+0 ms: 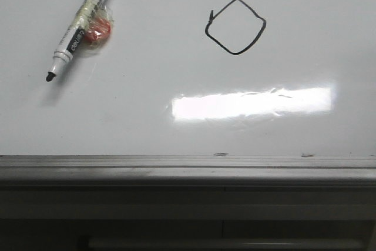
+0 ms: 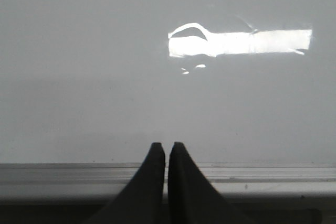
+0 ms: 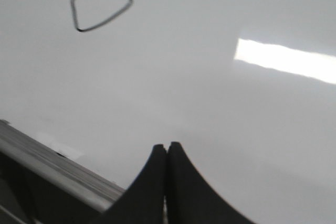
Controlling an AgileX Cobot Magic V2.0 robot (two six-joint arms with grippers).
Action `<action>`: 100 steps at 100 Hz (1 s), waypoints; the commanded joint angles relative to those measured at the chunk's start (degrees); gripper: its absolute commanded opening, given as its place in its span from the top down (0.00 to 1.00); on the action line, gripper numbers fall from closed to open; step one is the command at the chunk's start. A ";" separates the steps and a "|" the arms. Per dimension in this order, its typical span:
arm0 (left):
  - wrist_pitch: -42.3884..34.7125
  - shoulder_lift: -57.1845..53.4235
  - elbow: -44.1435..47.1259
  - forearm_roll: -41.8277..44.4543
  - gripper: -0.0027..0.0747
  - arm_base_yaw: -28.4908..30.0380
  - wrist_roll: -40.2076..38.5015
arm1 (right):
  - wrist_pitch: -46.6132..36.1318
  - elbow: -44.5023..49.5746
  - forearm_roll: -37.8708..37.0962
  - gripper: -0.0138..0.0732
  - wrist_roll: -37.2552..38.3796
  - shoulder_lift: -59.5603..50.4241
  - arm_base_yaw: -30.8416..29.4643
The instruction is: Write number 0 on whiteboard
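Judging by the closed loop, the number 0 [image 1: 235,26] is already drawn on the whiteboard [image 1: 176,127], well ahead of the right tool [image 3: 167,148]. Both tools, left tool [image 2: 166,148] included, look pinched closed and empty; the marker [image 1: 80,23] lies apart.

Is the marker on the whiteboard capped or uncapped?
Uncapped: the marker lies flat on the whiteboard, its bare black tip exposed at the near end.

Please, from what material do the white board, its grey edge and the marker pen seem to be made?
The large white flat whiteboard looks glossy and smooth, perhaps coated or laminated: it reflects a sharp bright strip of glare. Its grey frame edge seems brushed metal, probably aluminium, with a dull linear sheen. The white-bodied marker pen with black ends looks like plastic, wrapped partly in clear tape.
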 commanded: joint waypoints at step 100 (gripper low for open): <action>-1.70 -1.64 1.77 -0.35 0.99 0.07 -0.53 | 8.59 10.12 16.37 0.92 -11.90 -20.62 -28.22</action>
